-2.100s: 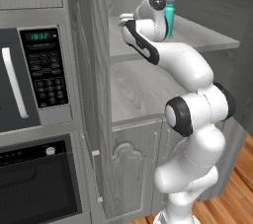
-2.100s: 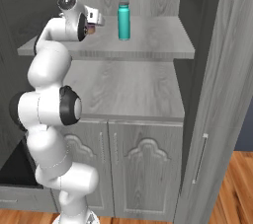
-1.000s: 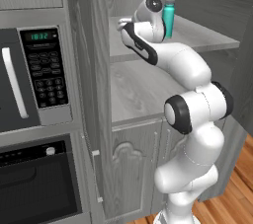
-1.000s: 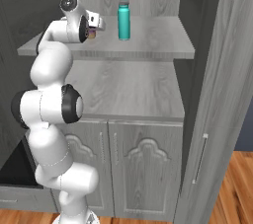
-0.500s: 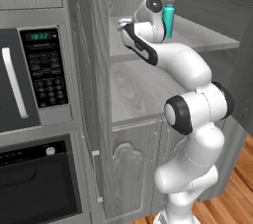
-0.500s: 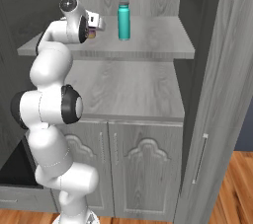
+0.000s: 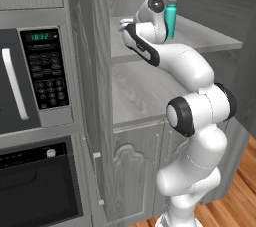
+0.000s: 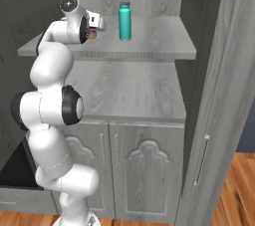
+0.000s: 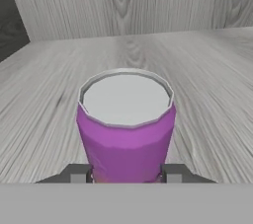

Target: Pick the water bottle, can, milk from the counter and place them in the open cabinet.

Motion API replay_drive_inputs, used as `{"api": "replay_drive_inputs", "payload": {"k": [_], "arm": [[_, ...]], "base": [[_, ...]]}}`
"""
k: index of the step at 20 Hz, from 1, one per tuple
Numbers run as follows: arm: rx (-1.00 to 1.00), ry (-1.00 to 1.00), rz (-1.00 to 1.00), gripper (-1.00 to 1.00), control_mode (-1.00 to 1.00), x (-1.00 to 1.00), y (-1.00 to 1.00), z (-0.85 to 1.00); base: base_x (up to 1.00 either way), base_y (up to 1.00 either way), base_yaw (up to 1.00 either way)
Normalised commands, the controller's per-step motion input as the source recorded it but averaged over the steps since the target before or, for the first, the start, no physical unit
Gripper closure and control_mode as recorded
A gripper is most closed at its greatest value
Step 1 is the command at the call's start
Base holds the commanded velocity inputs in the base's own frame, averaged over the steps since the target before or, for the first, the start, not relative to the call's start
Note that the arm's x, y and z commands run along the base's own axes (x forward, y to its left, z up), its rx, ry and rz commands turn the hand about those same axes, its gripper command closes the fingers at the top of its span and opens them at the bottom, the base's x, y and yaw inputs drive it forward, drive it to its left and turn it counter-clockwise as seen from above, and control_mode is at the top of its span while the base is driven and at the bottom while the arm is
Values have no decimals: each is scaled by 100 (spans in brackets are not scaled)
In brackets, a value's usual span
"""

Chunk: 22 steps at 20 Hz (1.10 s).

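Purple and silver-topped, the can [image 9: 126, 127] sits between the two dark fingertips [image 9: 79, 172] of the gripper [image 9: 126, 173], whose jaws are closed against its sides so that it is held upright over the grey wood-grain shelf of the open cabinet [image 9: 207, 70]. In the right base view the gripper [image 8: 94, 28] reaches over the left part of the upper shelf, with a sliver of the can [image 8: 92, 34] showing under the hand. The water bottle [image 8: 124, 19], teal with a grey cap, stands upright on the same shelf, near the gripper and apart from it. In the left base view the bottle [image 7: 171, 17] stands just behind the white arm [image 7: 185, 66].
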Motion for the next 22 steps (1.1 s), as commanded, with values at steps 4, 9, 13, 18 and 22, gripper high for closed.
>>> {"api": "replay_drive_inputs", "payload": {"k": [4, 9, 13, 18, 22], "arm": [[0, 0, 0, -100, -100, 0, 0, 0], [0, 0, 0, -100, -100, 0, 0, 0], [0, -1, 0, -100, -100, -41, 0, 0], [0, -5, 0, -100, -100, -80, 0, 7], [0, -4, 0, -100, -100, -78, 0, 15]], "base": [[0, 0, 0], [0, 0, 0], [0, 0, 0], [0, 0, 0], [0, 0, 0]]}}
